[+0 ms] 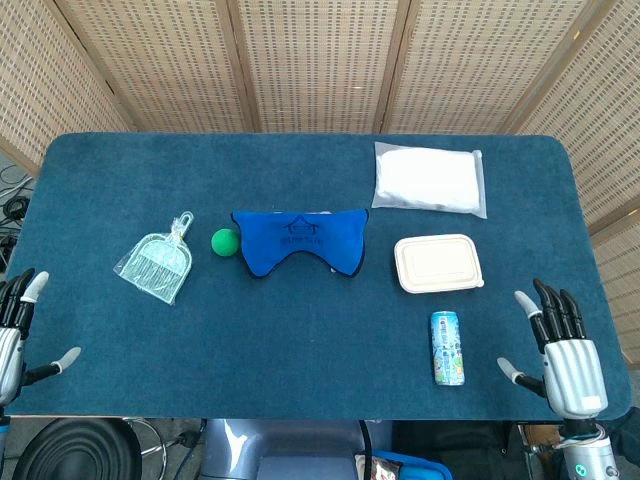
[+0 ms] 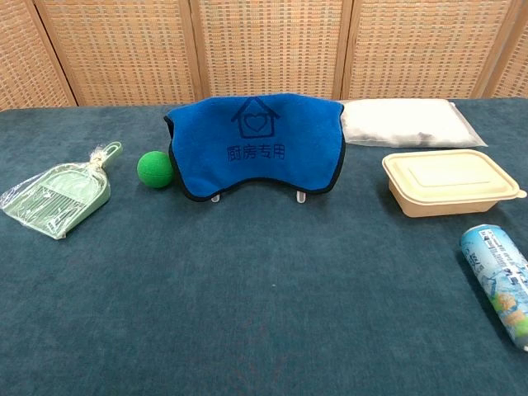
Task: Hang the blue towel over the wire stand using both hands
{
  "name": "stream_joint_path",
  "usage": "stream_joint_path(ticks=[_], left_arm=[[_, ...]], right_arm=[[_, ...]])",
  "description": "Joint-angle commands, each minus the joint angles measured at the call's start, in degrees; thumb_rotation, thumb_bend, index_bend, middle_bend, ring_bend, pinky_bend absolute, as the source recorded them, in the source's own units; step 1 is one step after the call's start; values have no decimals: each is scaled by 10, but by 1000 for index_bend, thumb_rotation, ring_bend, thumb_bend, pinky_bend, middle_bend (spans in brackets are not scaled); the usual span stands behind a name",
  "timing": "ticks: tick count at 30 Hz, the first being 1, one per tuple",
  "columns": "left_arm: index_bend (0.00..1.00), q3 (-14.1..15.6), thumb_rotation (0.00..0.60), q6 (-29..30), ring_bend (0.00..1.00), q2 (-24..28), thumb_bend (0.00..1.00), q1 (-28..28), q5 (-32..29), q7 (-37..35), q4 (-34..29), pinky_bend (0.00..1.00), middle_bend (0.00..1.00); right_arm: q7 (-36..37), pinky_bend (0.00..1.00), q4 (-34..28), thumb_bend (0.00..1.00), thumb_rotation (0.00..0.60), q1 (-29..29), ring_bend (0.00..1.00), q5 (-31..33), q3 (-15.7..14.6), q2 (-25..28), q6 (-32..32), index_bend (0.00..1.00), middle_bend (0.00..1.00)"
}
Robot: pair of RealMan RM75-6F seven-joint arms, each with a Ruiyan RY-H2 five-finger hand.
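Only the head view catches the hands: the left hand (image 1: 12, 335) at the near left corner of the tabletop (image 1: 300, 340) and the right hand (image 1: 565, 360) at the near right corner, both with fingers spread and nothing in them. The chest view shows neither, but it does show two feet of the wire stand (image 2: 299, 197) peeking out under the blue towel (image 2: 257, 144), which the overhead look hides. The towel is draped over the stand near the middle of the tabletop, its long axis running left to right, its printed face turned toward the near edge.
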Motion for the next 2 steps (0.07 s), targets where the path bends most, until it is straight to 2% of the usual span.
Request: stream_joint_path(ticks=[1,2], left_arm=[[0,6,600,-5,0,5,0,6,12,-6,-1,0,0],[0,7,600,-5,0,6,0,7,15,-5,-1,0,0]], right_arm=[[-4,0,-1,0,600,-12,0,-13,-9,-3,6,101,0],[-4,0,-1,0,600,-15,0,-16,-10,-3,7,101,0]])
